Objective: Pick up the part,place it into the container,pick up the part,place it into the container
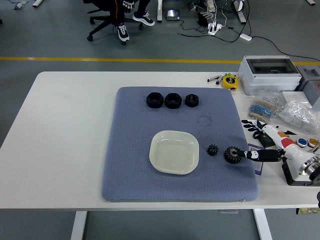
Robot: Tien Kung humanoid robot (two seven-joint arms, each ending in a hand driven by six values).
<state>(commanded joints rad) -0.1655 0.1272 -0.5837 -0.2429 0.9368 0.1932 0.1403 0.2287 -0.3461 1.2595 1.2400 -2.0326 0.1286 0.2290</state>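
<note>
While reaching in from the right, right hand (pixel 250 154) fingertips touching larger black gear (pixel 231 154); grip unclear. Smaller gear (pixel 212 149) just beside white square dish (pixel 174 152).

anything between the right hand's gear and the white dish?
Only the small gear lies on the mat roughly between the larger gear at the right hand and the white dish. A lifted carry should clear it. The dish is empty.

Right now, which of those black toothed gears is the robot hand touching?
The larger black toothed gear, rightmost on the blue mat; the right robot hand has fingertips on it. The smaller black gear sits apart, untouched.
</note>
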